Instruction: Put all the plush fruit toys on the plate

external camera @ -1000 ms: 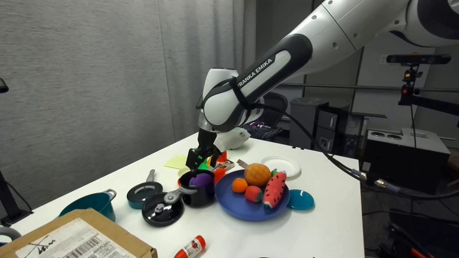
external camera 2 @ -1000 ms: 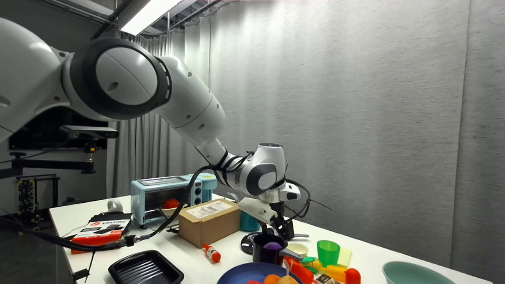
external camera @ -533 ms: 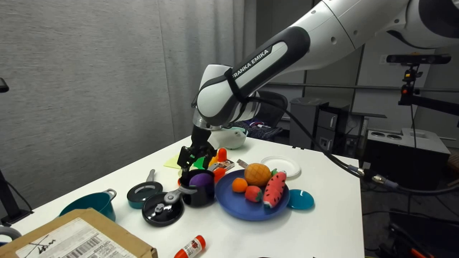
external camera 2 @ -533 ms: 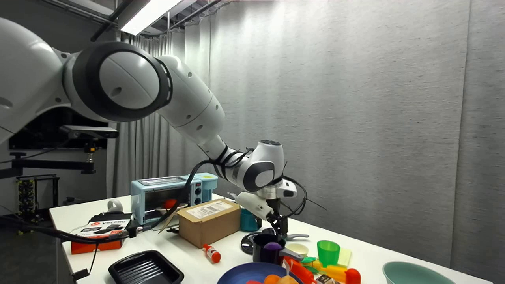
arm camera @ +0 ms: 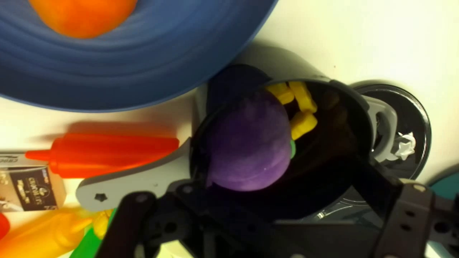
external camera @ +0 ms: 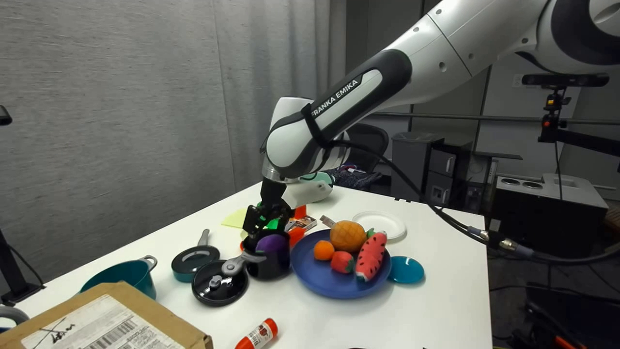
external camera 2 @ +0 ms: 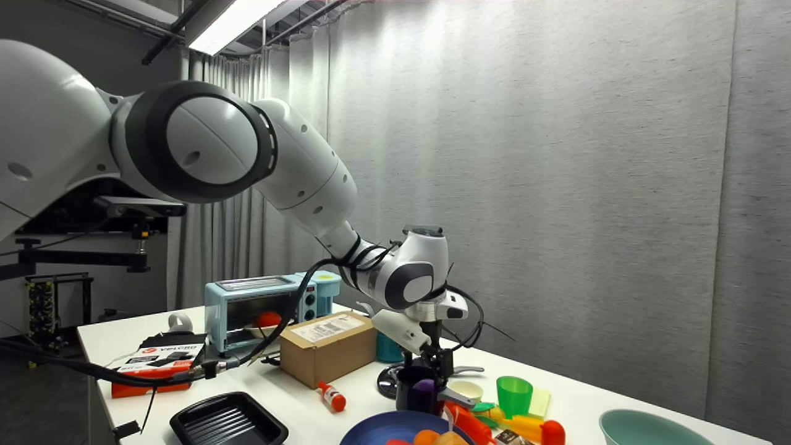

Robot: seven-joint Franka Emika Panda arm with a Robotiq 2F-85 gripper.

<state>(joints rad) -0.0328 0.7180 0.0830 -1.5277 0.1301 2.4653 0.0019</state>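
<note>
Blue plate already holds pineapple, orange, strawberry, watermelon; purple plush in black pot seems left, tool spread, gripping nothing.

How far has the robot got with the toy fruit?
Done: pineapple, orange, red fruit and watermelon sit on the blue plate.
In hand: the open tool is at the black pot, apparently holding nothing.
Left: likely the purple plush inside it; the red thing at the toaster oven is unclear.
</note>
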